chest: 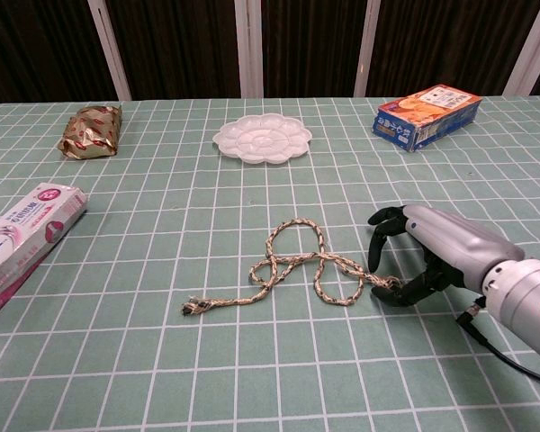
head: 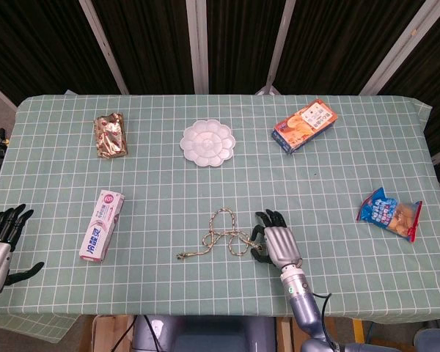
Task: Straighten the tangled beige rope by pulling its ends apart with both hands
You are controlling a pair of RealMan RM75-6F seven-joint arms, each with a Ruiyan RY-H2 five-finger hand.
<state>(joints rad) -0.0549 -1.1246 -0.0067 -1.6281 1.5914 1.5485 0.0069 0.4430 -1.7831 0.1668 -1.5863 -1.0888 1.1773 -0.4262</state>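
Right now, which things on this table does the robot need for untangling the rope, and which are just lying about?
Needed:
rope
right hand, at the rope's right end
left hand, at the table's left edge, open

Lying about:
toothpaste box
gold packet
white palette dish
orange box
blue snack bag
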